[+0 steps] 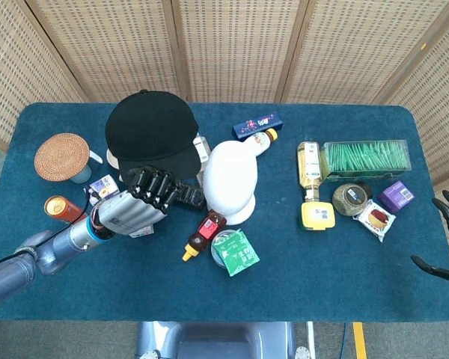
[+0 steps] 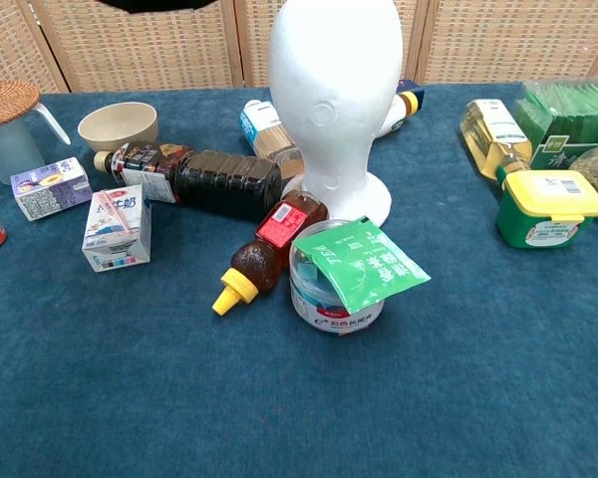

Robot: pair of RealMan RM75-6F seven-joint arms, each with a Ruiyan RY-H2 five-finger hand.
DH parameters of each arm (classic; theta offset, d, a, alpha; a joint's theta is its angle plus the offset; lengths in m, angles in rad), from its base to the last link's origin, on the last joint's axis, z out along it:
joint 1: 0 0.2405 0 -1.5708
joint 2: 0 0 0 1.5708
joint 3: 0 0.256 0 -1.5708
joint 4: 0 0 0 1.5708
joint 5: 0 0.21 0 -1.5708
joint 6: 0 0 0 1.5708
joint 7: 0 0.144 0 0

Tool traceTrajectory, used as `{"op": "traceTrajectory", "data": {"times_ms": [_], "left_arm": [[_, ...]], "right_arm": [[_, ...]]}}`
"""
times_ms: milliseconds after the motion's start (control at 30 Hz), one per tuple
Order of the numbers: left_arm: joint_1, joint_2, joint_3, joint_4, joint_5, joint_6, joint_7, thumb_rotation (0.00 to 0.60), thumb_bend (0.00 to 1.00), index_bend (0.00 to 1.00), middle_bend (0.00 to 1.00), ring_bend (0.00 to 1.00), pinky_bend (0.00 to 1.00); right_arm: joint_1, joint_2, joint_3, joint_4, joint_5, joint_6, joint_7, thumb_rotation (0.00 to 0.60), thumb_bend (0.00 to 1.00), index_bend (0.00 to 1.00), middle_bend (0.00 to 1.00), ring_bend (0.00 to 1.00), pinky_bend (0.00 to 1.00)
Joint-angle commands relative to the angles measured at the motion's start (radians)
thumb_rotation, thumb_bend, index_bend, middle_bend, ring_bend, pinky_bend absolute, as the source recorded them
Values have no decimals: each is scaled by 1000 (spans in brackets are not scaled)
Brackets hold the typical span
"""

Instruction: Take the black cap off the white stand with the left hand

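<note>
The black cap (image 1: pixel 150 126) I hold looks like matt cloth. My left hand (image 1: pixel 138 202) has a smooth silvery shell with dark fingers. The white stand (image 2: pixel 331 95) seems matt foam, faintly grainy. The table (image 2: pixel 458 398) wears a blue, carpet-like nap. The dark sauce bottle (image 2: pixel 204 180) is glossy plastic, the coaster (image 1: pixel 61 155) is woven rattan, and the green tea sachet (image 2: pixel 366 264) shines like foil.

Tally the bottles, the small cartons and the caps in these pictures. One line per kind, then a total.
Bottles: 5
Small cartons: 2
Black cap: 1
Total: 8
</note>
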Motion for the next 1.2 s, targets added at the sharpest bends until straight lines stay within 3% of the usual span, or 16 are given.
{"op": "traceTrajectory", "data": {"times_ms": [33,233,467,533,600,700,767,1000,1200], "left_arm": [[27,-109,27,136,-40,42,-116,600,418,925,747,555,699],[-11,-226,56,239,-12,56,-134,600,419,925,747,555,698],[21,-271,102,304,-26,28,-102,600,386,920,718,541,668],[46,-273,115,301,-42,32,-129,600,349,852,623,487,622],[60,-275,118,296,-53,41,-142,600,283,677,478,390,565],[91,-276,120,270,-81,51,-171,600,193,523,370,305,521],[108,-275,121,249,-97,56,-189,600,151,471,322,265,499],[196,-226,125,69,-156,97,-255,600,34,216,141,119,418],[352,-107,146,-303,-261,168,-368,600,0,46,6,44,319]], "right_arm": [[4,-4,-3,-4,-7,-3,-9,600,8,58,0,0,1],[1,-2,-7,-5,-16,9,-5,600,8,58,0,0,0],[-6,3,-6,2,-10,19,12,600,8,58,0,0,0],[-5,4,-7,4,-8,16,14,600,9,58,0,0,0],[-4,3,-7,4,-9,14,14,600,8,58,0,0,0],[-2,2,-9,3,-10,11,11,600,9,58,0,0,0],[-1,3,-10,1,-13,10,9,600,9,58,0,0,0],[-6,8,-14,-12,-24,24,7,600,9,58,0,0,0],[-10,13,-16,-15,-25,30,13,600,9,59,0,0,0]]}}
